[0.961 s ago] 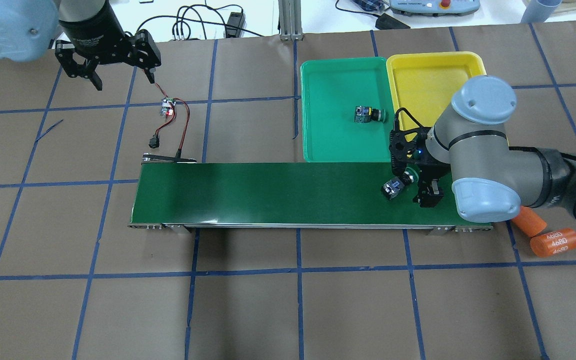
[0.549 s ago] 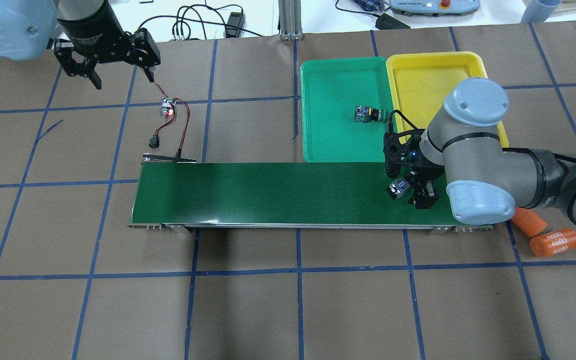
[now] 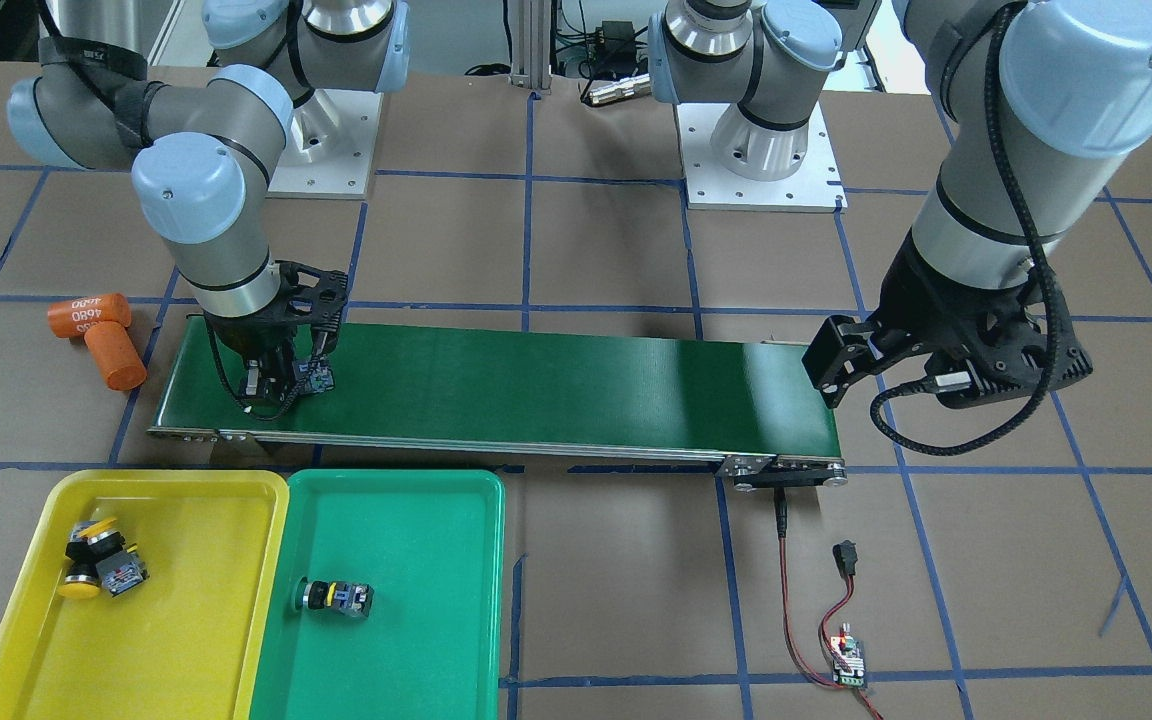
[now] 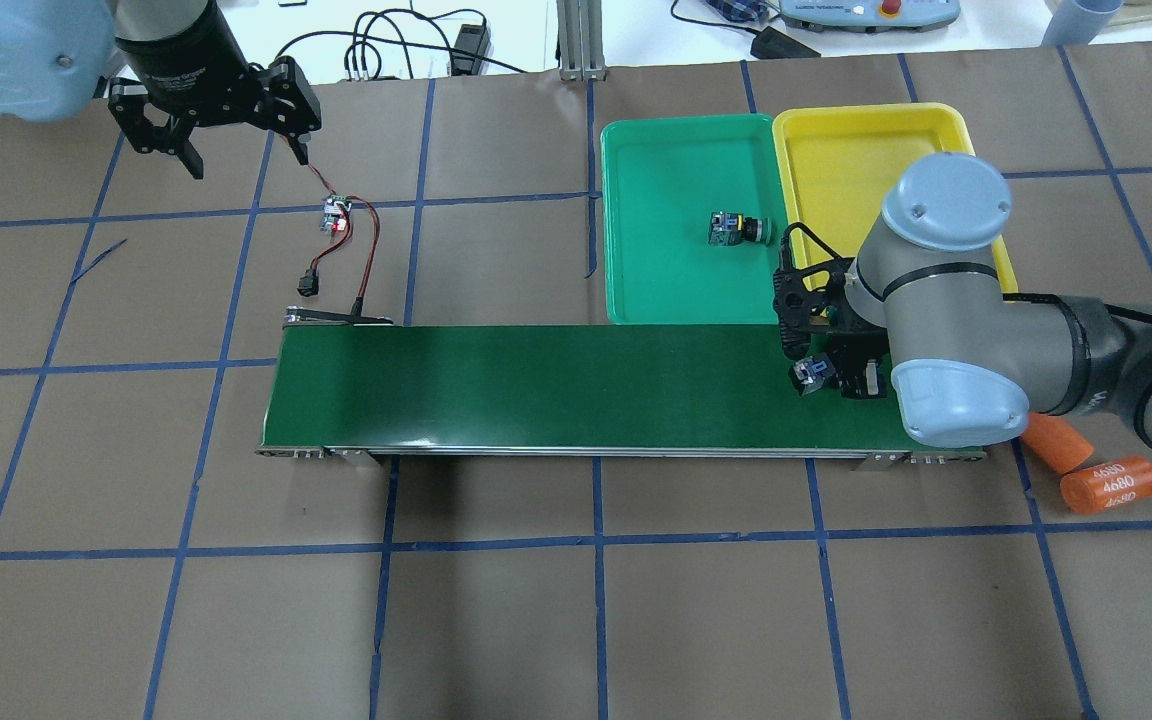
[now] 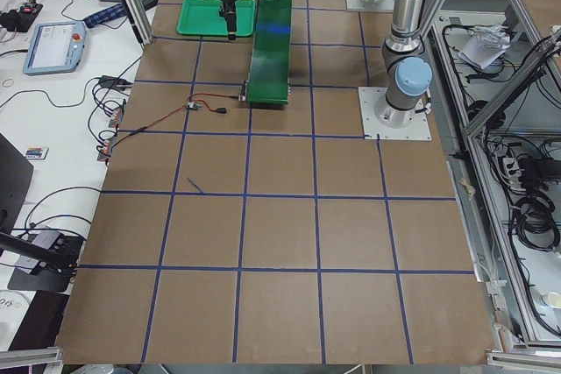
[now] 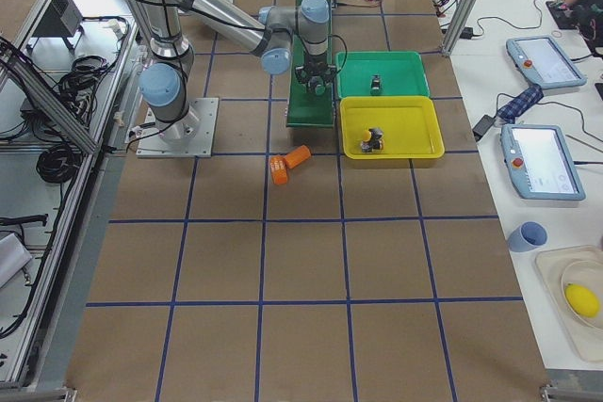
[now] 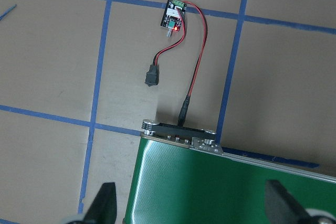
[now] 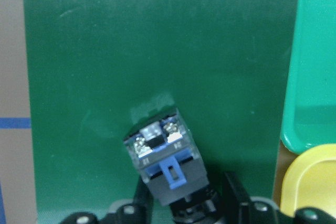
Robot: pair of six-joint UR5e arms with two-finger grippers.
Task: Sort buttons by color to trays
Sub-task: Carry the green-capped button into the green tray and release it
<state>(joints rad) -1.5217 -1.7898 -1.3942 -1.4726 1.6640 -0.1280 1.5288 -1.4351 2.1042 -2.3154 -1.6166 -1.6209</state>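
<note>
Overhead view: behind the robot, looking forward and down. Front-facing view: across the brown table (image 3: 616, 250), facing the robot, steeply down. Both cover the long dark-green conveyor belt (image 4: 536, 385), the shallow green plastic tray (image 4: 656, 270) and the shallow yellow plastic tray (image 4: 836, 170). Side views: distant, from the table's ends. Wrist views: looking down on opposite belt ends, the right nearer.

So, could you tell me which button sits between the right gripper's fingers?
The button on the conveyor belt. The others lie in trays: two yellow buttons in the yellow tray, one green button in the green tray.
</note>
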